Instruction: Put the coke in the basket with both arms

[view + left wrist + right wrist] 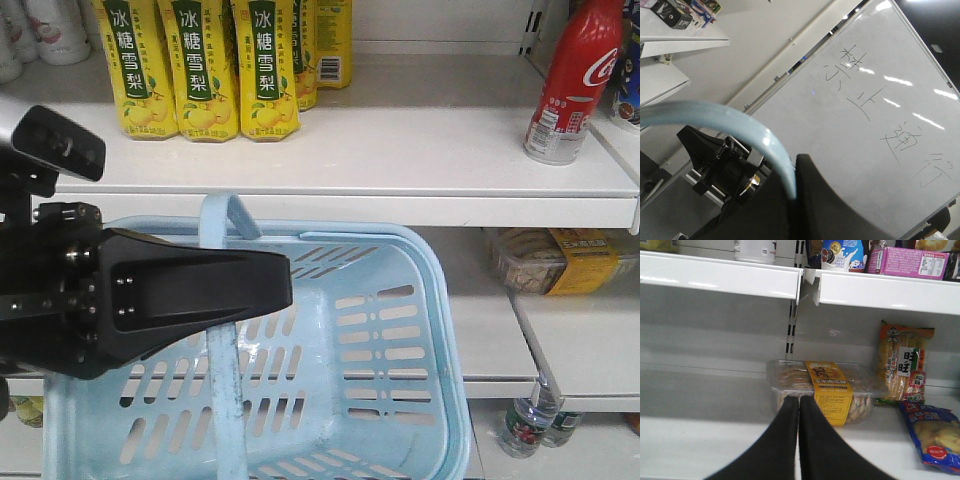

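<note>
The coke [575, 82], a glossy red bottle with white print, stands upright at the right end of the upper white shelf. Below that shelf hangs the light blue basket [400, 330], held up by its pale blue handle [222, 345]. My left gripper [285, 283] is shut on that handle; the left wrist view shows the handle [735, 122] curving down between the black fingers of the left gripper [796, 196]. My right gripper [799, 402] is shut with nothing in it, pointing at a lower shelf, far from the coke.
Yellow drink cartons [210, 65] stand in a row at the left of the upper shelf [350, 150]. A clear snack tub with a yellow label [827, 387] lies right in front of the right gripper, with snack bags [902, 367] beside it. Small bottles [530, 420] stand lower right.
</note>
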### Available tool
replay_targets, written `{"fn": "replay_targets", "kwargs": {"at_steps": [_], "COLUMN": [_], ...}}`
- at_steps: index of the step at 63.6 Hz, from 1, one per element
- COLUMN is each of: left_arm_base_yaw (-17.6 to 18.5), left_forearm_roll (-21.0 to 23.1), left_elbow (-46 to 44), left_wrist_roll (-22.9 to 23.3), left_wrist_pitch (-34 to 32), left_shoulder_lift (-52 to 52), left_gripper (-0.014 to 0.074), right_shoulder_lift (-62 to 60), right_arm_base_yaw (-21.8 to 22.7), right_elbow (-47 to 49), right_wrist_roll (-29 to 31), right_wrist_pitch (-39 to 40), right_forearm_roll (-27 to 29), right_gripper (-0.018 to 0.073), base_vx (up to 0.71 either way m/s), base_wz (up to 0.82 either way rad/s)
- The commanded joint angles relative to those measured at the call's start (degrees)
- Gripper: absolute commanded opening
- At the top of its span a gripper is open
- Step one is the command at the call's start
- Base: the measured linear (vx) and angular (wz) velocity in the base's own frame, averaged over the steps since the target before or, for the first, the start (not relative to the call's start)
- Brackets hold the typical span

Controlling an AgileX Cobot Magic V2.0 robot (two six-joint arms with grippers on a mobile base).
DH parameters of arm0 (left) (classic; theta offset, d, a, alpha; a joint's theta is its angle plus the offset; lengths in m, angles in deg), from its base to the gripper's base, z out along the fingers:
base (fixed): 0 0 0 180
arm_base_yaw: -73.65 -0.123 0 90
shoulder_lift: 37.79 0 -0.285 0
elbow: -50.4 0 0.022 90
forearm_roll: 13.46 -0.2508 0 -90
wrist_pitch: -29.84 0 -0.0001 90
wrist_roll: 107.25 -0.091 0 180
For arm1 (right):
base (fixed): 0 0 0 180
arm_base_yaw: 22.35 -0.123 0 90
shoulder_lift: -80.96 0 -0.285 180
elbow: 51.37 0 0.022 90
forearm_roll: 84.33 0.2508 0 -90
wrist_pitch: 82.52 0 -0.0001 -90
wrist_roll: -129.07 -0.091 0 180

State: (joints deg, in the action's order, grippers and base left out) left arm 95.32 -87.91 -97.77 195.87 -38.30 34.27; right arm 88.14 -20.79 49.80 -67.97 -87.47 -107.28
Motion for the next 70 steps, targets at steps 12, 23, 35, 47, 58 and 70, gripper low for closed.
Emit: {"fn": "replay_targets", "kwargs": {"at_steps": [12,23,35,47,58,70], "left_arm_base_yaw": [0.1,0.1,0.1,0.1,0.1,0.1], "left_forearm_roll": [5.2,5.2,5.2,5.2,5.2,5.2], "left_elbow": [-2.0,-2.0,-2.0,-2.0,-2.0,-2.0], "left_wrist_roll": [-0.3,-0.3,-0.3,-0.3,-0.3,-0.3], "left_wrist_pitch": [-6.1,-6.1,-6.1,-6.1,-6.1,-6.1], "left_shoulder_lift": [-1.3,-1.3,-1.3,-1.3,-1.3,-1.3], "left_gripper": [-0.0006,-0.0006,-0.0006,-0.0006,-0.0006,-0.0006], "right_shoulder_lift": [-0.7,-0.7,-0.7,-0.7,-0.7,-0.7], "right_arm_base_yaw": [0.1,0.1,0.1,0.1,0.1,0.1], "right_elbow": [-0.4,-0.4,-0.4,-0.4,-0.4,-0.4], "right_wrist_roll": [0.3,0.3,0.3,0.3,0.3,0.3], "right_wrist_pitch": [3.9,3.9,3.9,3.9,3.9,3.9], "right_forearm_roll": [-0.6,-0.6,-0.6,-0.6,-0.6,-0.6], "right_gripper": [-0.0005,-0.0005,-0.0005,-0.0005,-0.0005,-0.0005], "base_vx": [0.02,0.02,0.02,0.02,0.02,0.01], "base_wz": [0.00,0.01,0.00,0.00,0.00,0.00]}}
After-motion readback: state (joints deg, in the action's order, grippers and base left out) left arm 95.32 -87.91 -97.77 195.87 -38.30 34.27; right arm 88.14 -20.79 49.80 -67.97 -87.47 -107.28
